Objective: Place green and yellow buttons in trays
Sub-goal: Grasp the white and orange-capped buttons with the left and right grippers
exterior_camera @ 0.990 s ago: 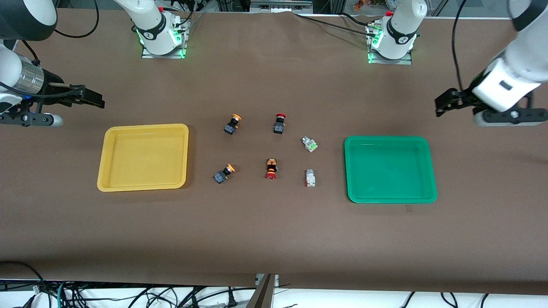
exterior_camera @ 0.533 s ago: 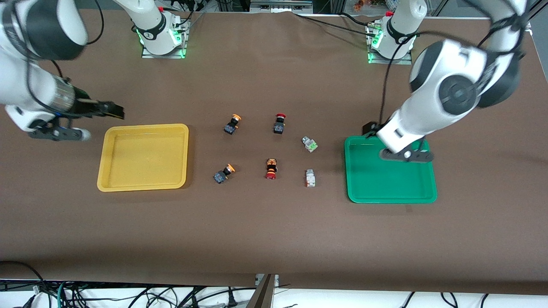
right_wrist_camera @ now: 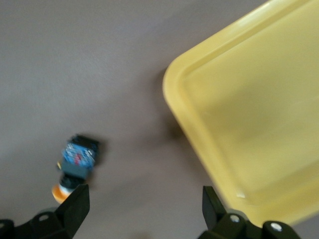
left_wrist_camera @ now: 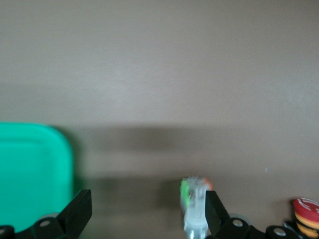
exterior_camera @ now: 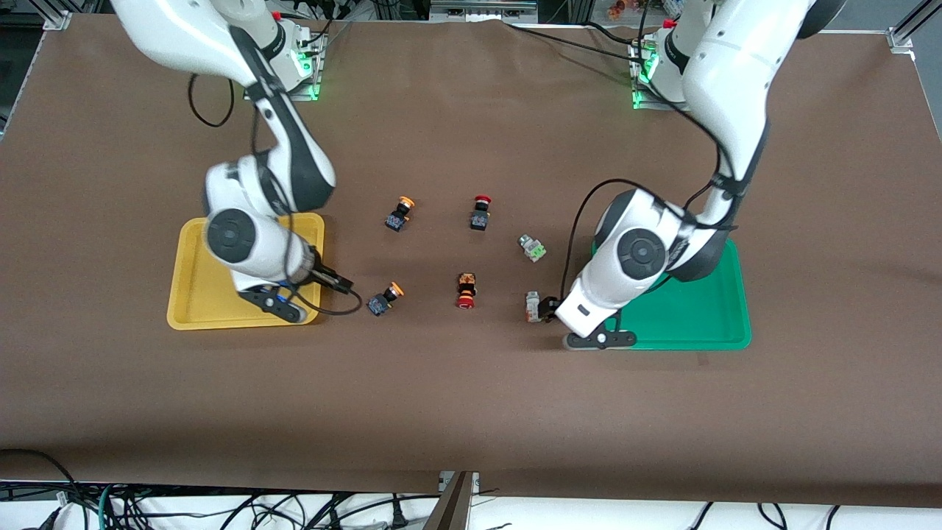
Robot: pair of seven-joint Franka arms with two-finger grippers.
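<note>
Left hand (exterior_camera: 546, 313) low over the worktop (exterior_camera: 471, 412) at the green tray's (exterior_camera: 699, 324) corner, fingers spread wide, holding nothing; in the left wrist view the hand (left_wrist_camera: 144, 219) has one finger (left_wrist_camera: 217, 216) just beside a green button (left_wrist_camera: 195, 204), which lies on the worktop and is not gripped. That button (exterior_camera: 533, 306) is the nearer-camera of the two green ones; the other green button (exterior_camera: 532, 248) lies farther from the camera, near the same tray. Green tray (left_wrist_camera: 30, 174) holds no buttons. Right hand (exterior_camera: 344, 285) low over the worktop between the yellow tray (exterior_camera: 193, 309) and a yellow button (exterior_camera: 385, 298), fingers wide apart, holding nothing; right wrist view shows the hand (right_wrist_camera: 142, 211) with that button (right_wrist_camera: 75, 164) near one finger (right_wrist_camera: 75, 206) and the yellow tray (right_wrist_camera: 249, 134) near the other. Yellow tray holds no buttons. Second yellow button (exterior_camera: 399, 213) lies farther from the camera, apart from both hands. Two red buttons lie mid-worktop between the yellow and green ones: one (exterior_camera: 480, 213) farther from the camera, one (exterior_camera: 466, 290) nearer; the nearer one's cap (left_wrist_camera: 305, 211) shows in the left wrist view.
</note>
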